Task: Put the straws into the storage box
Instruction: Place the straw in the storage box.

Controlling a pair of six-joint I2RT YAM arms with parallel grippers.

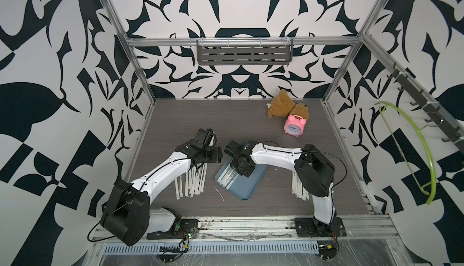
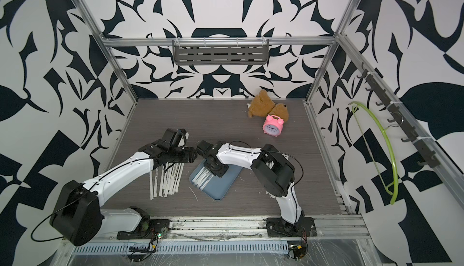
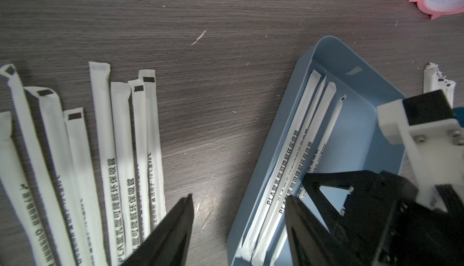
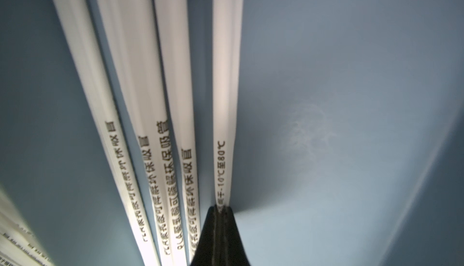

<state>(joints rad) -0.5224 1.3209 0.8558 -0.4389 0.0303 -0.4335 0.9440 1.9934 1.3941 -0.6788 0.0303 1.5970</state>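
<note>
Straw (image 4: 227, 89) pinched in right hand (image 4: 221, 208), low over storage box (image 4: 351, 76).

left hand (image 3: 239, 197) spread | right hand (image 4: 221, 208) pinched on straw (image 4: 226, 76), pointing down

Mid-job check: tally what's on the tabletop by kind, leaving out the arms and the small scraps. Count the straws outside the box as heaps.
storage box: 1
straw heaps outside the box: 2
pink alarm clock: 1
brown plush toy: 1
Total: 5
</note>
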